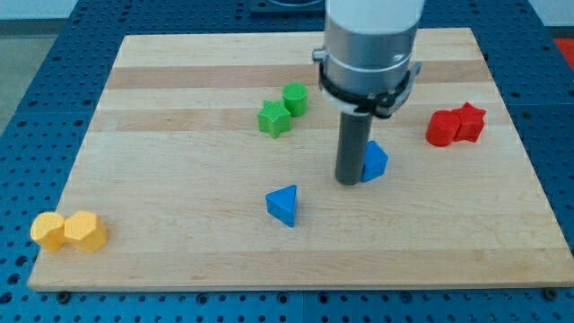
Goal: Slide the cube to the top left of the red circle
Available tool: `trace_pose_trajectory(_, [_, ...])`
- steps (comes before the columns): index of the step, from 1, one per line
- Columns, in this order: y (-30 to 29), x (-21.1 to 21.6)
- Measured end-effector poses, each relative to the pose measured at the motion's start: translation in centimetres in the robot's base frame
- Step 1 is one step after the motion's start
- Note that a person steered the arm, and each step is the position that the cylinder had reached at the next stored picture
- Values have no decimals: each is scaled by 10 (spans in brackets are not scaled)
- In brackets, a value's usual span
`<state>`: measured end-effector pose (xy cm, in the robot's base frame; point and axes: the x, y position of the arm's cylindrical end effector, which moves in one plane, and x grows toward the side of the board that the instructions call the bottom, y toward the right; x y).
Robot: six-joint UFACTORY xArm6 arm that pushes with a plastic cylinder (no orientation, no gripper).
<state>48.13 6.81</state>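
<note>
tip: my tip (348, 182) touches the blue cube's view-left side
jaws: none on this rig, only a rod
blue cube (375, 160): well to view-left and slightly below the red circle (440, 129)
goal: spot up-left of the red circle, so the push should run right and up
red star (470, 122): touching the red circle's right
others: blue triangle (283, 205), green pair, yellow pair, all left of the red circle on the surface (179, 197), not in the way

Bright, even overhead light, soft short shadows under the blocks, sharp focus, no glare.
</note>
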Motion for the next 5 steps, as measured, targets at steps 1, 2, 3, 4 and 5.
trace_pose_trajectory(1, [21,-18])
trace_pose_trajectory(2, [36,14])
trace_pose_trajectory(3, [57,-3])
trace_pose_trajectory(4, [39,-20])
trace_pose_trajectory(5, [14,-37])
